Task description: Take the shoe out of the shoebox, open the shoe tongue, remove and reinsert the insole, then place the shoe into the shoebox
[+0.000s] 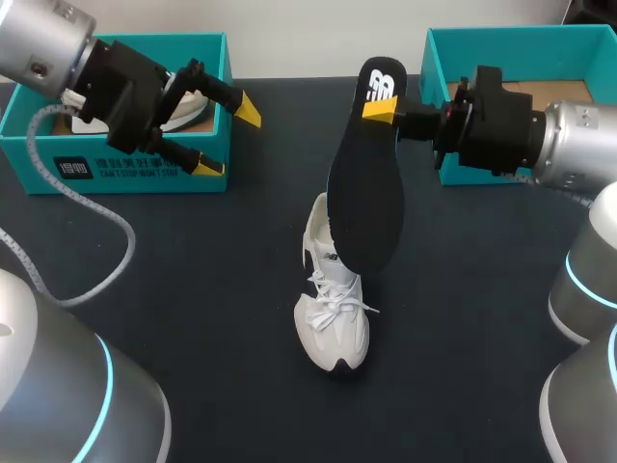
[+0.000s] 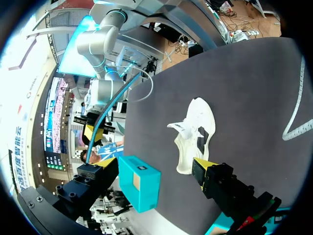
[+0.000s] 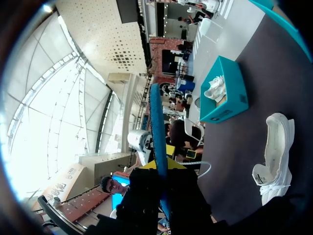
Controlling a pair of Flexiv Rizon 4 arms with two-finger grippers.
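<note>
Insole (image 1: 366,183) out: right gripper (image 1: 384,109) fingers clamped on it above shoe (image 1: 333,323). Left gripper (image 1: 228,137) fingers spread, empty (by shoebox (image 1: 116,174)). Next: likely feed insole back in.

Insole (image 1: 366,193) hides shoe (image 1: 333,328) heel; right shoebox (image 1: 521,43) cut off at edge.

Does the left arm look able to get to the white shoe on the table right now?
Probably yes. The left gripper is open and empty, with bare table between it and the shoe. Only the insole held by the right gripper hangs over the heel end.
</note>
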